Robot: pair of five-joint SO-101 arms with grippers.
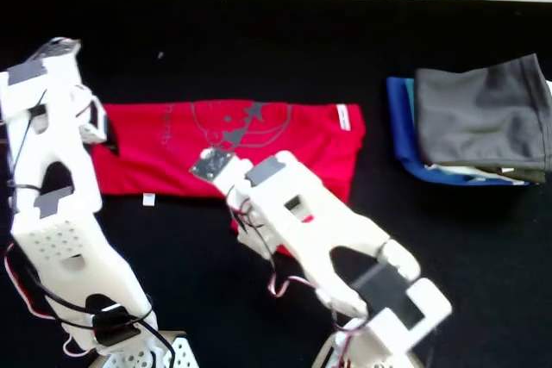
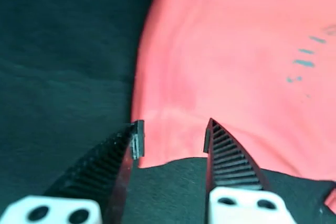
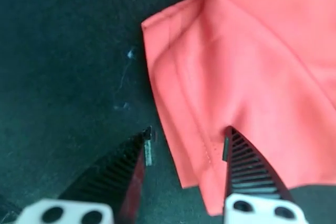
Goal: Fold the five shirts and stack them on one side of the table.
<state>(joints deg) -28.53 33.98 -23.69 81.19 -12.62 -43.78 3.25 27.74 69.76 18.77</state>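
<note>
At the far left of the black-covered table [image 1: 259, 40], your left arm [image 1: 60, 213] rises from its base at the near edge and leans toward the far side. Your left gripper [image 2: 173, 135] sits at the left end of the red shirt [image 1: 293, 140]. Its fingers [image 2: 226, 153] are spread apart and grip nothing. One tip is over the black cloth just at the shirt's edge, and the other is over the red fabric.

The red shirt lies flat across the middle of the table as a long band running left to right, with a dark grey printed design showing on top. A small white tag [image 1: 344, 116] sits near its far right corner. A small white scrap [image 1: 148, 200] lies on the black cloth just near of the shirt's left part.

Your right arm [image 1: 336, 239] reaches from the near right up to the near edge of the shirt, about at its middle. Your right gripper [image 3: 187, 142] is partly open and empty. A folded flap of red fabric, with a stitched hem, lies between the two tips.

Well to the right, apart from the red shirt, a stack of folded shirts rests near the table's right edge. A grey shirt [image 1: 483, 114] is on top, and a blue shirt [image 1: 401, 127] shows at the bottom.
</note>
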